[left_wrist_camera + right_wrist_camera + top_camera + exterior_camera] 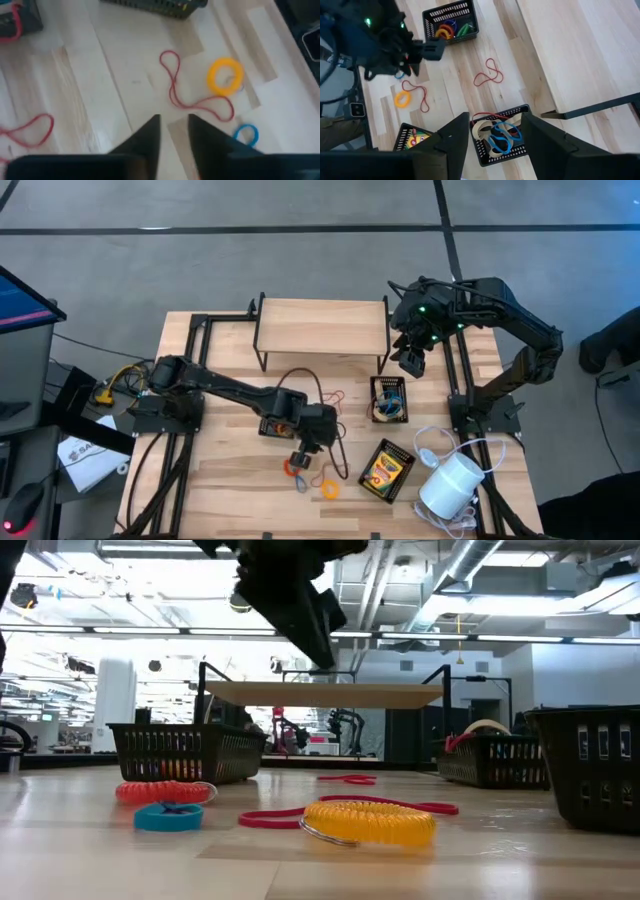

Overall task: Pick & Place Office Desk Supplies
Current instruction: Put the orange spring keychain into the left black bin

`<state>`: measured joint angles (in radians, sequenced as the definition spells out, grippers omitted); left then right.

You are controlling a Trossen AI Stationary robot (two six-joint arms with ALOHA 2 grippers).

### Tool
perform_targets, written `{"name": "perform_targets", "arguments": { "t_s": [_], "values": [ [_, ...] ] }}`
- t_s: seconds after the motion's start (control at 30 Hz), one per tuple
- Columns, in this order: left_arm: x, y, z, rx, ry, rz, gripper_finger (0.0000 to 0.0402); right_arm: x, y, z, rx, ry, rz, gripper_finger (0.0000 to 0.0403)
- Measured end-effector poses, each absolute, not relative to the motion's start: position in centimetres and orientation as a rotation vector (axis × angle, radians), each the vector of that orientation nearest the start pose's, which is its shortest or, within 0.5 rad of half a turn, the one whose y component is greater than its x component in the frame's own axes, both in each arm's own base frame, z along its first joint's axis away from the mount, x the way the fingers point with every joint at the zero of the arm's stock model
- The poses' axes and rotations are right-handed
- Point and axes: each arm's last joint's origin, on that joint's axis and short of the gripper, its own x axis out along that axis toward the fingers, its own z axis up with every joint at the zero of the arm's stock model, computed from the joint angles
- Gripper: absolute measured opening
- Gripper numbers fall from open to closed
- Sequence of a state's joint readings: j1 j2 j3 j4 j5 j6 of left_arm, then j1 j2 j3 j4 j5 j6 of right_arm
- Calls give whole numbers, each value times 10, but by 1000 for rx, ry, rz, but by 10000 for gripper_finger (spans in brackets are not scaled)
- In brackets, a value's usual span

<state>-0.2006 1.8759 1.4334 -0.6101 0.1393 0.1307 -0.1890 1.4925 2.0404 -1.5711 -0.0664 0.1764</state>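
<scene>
Hovering over the worktop: your left tool (174, 131), fingers narrowly parted, empty (right tool (495, 134) waits released above a tray). Just ahead: yellow loop (225, 76), red band (197, 100). Risk: closing now pinches only air, or snags the band.

My two arms are matte black, built of rounded joint housings linked by slim straight tubes, each bolted to a black frame at the table's side. Small green lights glow on my right arm's wrist. My left gripper (174, 145) and right gripper (495, 145) each end in two dark, wedge-shaped fingers.
</scene>
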Motion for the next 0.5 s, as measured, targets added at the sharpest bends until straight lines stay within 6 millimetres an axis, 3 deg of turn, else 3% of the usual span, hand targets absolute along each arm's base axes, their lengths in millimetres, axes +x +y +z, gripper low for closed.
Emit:
{"name": "perform_targets", "arguments": {
  "t_s": [0.27, 0.37, 0.5],
  "values": [
    [368, -101, 210, 191, 1193, -418, 264, 224, -40, 463, 312, 1005, -164, 183],
    [359, -111, 191, 232, 1249, -452, 291, 224, -40, 463, 312, 1005, -164, 183],
    [345, -119, 166, 296, 1274, -449, 288, 224, -40, 463, 312, 1005, -164, 183]
  ]
}}
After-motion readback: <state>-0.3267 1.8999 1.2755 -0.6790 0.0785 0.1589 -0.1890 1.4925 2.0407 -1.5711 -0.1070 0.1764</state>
